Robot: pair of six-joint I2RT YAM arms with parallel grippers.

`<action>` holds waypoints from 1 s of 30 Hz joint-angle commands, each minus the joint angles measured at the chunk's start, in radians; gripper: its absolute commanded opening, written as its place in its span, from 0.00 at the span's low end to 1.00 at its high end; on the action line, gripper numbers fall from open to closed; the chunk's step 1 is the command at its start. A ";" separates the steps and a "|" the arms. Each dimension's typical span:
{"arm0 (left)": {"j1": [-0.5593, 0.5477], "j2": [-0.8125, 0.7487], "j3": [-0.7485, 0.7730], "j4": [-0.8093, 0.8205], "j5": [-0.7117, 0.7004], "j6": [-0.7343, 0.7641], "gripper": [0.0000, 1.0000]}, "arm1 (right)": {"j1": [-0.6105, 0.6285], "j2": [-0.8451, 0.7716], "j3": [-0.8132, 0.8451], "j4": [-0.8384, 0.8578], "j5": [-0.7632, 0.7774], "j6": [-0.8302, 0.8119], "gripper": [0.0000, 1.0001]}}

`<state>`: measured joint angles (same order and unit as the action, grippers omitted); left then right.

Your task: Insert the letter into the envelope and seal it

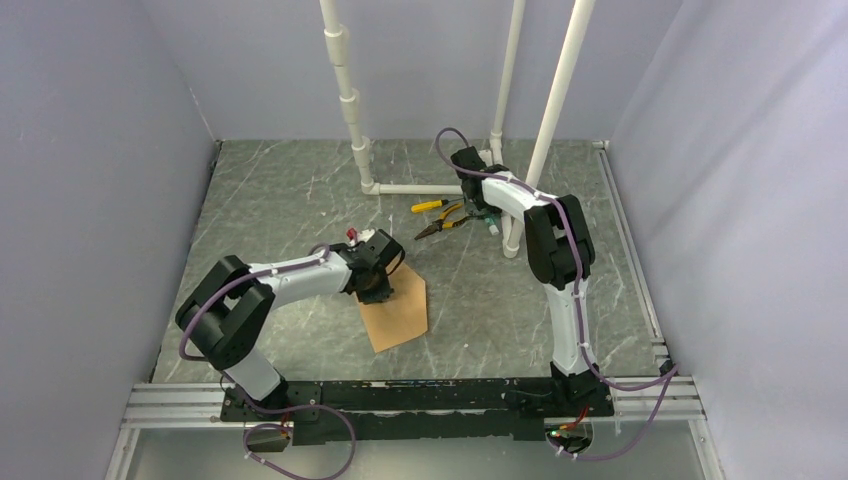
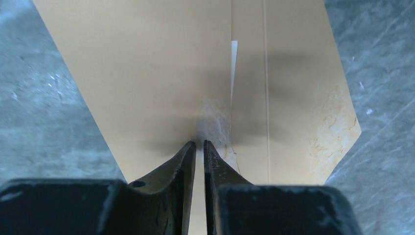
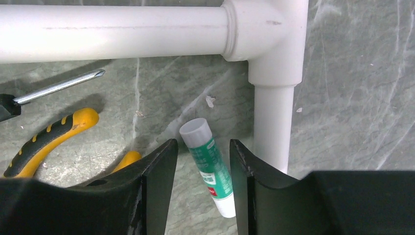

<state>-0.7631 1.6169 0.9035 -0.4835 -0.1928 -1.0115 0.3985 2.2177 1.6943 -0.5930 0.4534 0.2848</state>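
Down on the worktop [image 1: 300,190], the envelope [image 1: 400,315] lies flat just below the middle of the top view, its pointed end aimed toward the top. The left arm [image 1: 290,275] reaches in from the left, and the left jaws stand over the envelope's upper left part. In the left wrist view the left jaws are all but closed, with only a thin slit between the tips. The tips rest on the envelope [image 2: 147,73] beside a lengthwise seam, and nothing shows pinched between them. A thin pale sliver [image 2: 234,63] shows along that seam higher in the frame; I cannot tell what it is.

Over in the upper right of the top view, the right arm [image 1: 555,240] bends back toward the white pipes [image 1: 400,188]. In the right wrist view the right jaws are about half open, one on each side of a green-and-white glue stick [image 3: 209,169] that lies on the worktop, with a gap on both sides. A pipe [image 3: 122,32] crosses the top of that frame and turns down at an elbow just right of the stick. Yellow-handled pliers [image 3: 49,137] and a screwdriver [image 3: 58,87] lie at the left.
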 commanded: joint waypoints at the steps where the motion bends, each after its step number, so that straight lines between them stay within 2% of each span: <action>1: 0.041 0.014 -0.032 -0.029 -0.074 0.085 0.19 | -0.012 0.024 0.007 -0.039 -0.044 0.002 0.46; 4: 0.050 -0.037 -0.034 -0.006 -0.039 0.119 0.20 | -0.013 0.020 0.000 -0.042 -0.051 -0.002 0.42; 8: 0.055 -0.125 -0.025 0.013 0.007 0.163 0.25 | -0.012 0.005 -0.014 -0.041 -0.070 -0.002 0.26; 11: 0.062 -0.194 -0.011 0.024 0.044 0.201 0.31 | -0.012 -0.046 -0.046 -0.010 -0.085 0.018 0.19; 16: 0.096 -0.273 0.025 0.010 0.098 0.235 0.43 | 0.017 -0.221 -0.131 0.086 -0.118 0.038 0.16; 19: 0.112 -0.310 0.046 0.019 0.141 0.253 0.58 | 0.062 -0.352 -0.206 0.162 -0.180 0.049 0.16; 25: 0.140 -0.422 0.076 0.083 0.289 0.300 0.83 | 0.149 -0.611 -0.324 0.305 -0.434 0.064 0.17; 30: 0.169 -0.497 0.111 0.143 0.503 0.345 0.92 | 0.169 -0.783 -0.430 0.445 -0.786 0.045 0.18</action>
<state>-0.6117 1.1847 0.9524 -0.4358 0.1112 -0.7235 0.5766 1.5383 1.3415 -0.3004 -0.0204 0.3328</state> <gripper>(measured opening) 0.907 0.266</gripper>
